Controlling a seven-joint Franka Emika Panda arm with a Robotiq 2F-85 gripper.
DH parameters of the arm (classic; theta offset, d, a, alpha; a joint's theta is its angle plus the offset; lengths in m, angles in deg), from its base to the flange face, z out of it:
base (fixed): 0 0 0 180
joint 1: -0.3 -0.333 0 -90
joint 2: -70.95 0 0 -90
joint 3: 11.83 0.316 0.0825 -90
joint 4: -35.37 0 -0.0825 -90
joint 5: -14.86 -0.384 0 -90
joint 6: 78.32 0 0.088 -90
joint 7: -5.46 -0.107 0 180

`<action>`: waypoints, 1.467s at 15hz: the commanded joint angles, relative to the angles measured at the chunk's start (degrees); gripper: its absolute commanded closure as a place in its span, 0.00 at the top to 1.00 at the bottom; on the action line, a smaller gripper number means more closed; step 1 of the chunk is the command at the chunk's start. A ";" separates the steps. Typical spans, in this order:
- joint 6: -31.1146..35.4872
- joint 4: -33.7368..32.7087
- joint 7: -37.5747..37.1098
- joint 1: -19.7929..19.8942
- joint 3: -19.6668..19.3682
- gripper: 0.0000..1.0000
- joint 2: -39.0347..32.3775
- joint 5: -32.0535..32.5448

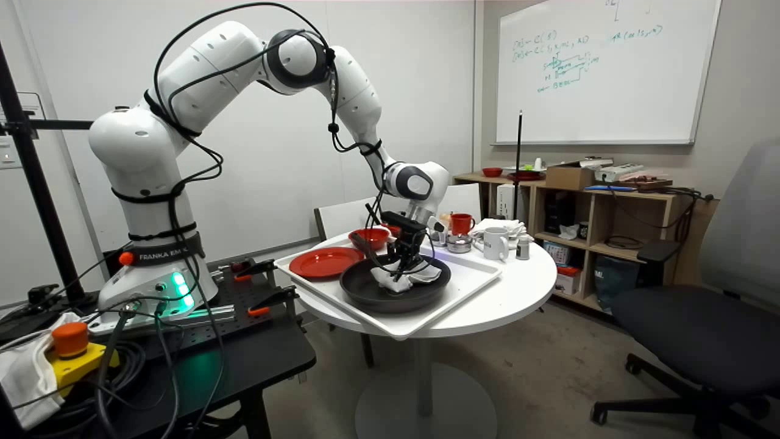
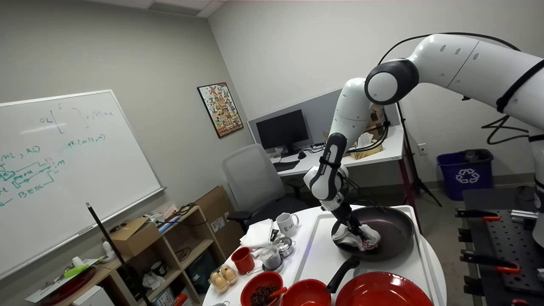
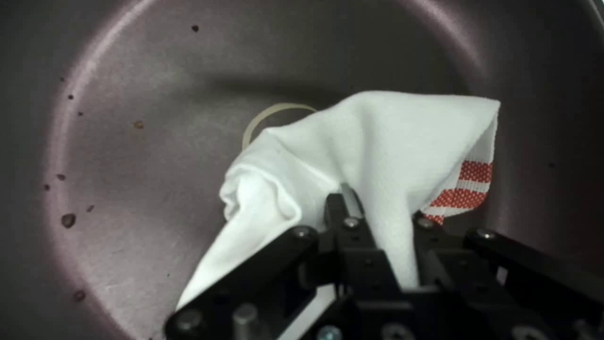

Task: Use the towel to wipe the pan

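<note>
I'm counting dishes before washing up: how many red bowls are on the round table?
2: one bowl holding dark bits, and, between it and the red plate, another bowl. I can't rule out a hidden one.

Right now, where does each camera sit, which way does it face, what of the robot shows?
Wrist view: above the gripper, facing down into the round black frying pan; only the gripper shows, shut on the white cloth towel.
Exterior view: clear of the white jointed arm, facing the round white table; the arm shows from base to gripper.
Exterior view: clear of the arm, looking over the round red plate toward the black monitor; arm at picture right, base cropped.
Both exterior views share the framed whiteboard.
</note>
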 commanded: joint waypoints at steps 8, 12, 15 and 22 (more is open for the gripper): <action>-5.98 -12.65 -4.17 1.46 -1.09 0.04 -8.23 0.14; -7.06 -15.38 -4.59 3.67 -1.59 0.04 -9.68 -0.43; -6.94 -14.66 -4.42 4.73 -2.13 0.04 -9.66 0.14; -4.48 -9.91 -5.07 5.31 -4.69 0.04 -7.80 1.87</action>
